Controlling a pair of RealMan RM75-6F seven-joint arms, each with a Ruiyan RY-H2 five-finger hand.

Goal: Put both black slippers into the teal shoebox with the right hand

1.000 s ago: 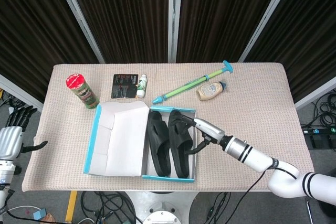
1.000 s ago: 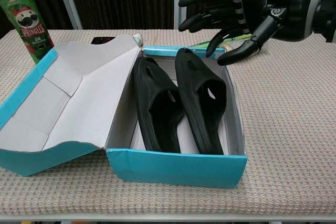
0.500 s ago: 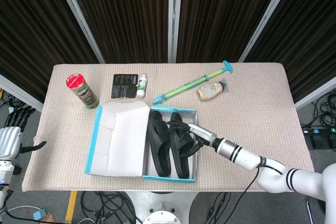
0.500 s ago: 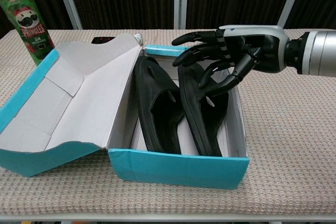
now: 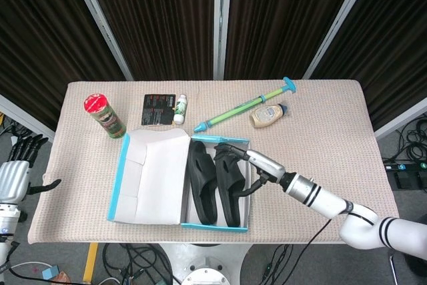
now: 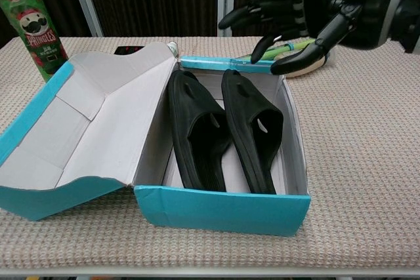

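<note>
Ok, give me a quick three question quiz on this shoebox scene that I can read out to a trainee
1. True or false: both black slippers lie inside the teal shoebox.
2. Multiple choice: the right hand is
A. holding a slipper
B. above the box's far end, fingers apart, holding nothing
C. pressing on the box lid
3. Fill in: the red-topped Pringles can stands on the table to the ______ of the shoebox in the head view.

Key:
1. True; they lie side by side.
2. B
3. Left; it stands near the far left corner, apart from the box.
</note>
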